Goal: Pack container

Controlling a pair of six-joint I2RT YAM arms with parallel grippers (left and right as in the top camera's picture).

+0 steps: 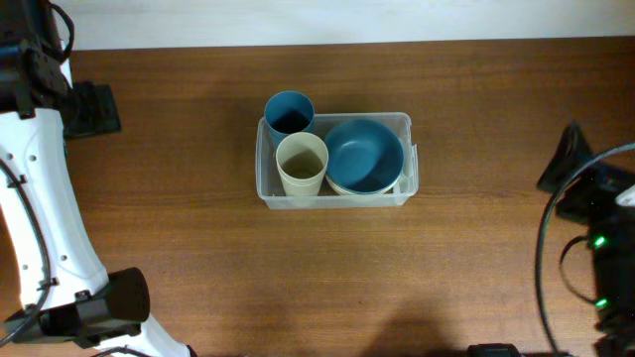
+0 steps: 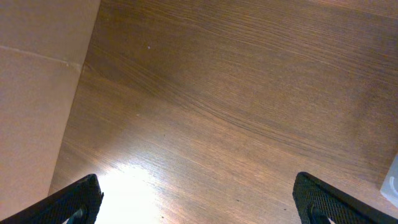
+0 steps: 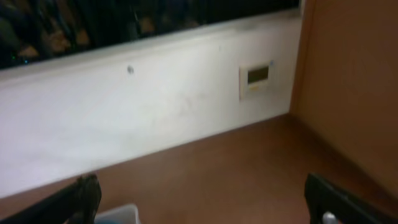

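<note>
Container (image 1: 298,201) sat mid-desk (image 1: 476,258), nearer far edge. Blue cup (image 1: 289,111), cream cup (image 1: 302,164), blue bowl (image 1: 364,154) inside. Packing looked done. Left gripper (image 2: 199,202), right gripper (image 3: 205,199): fingers wide apart, empty.

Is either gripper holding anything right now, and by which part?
Nothing is held: the left gripper and right gripper both stand open and empty, apart from the container.
</note>
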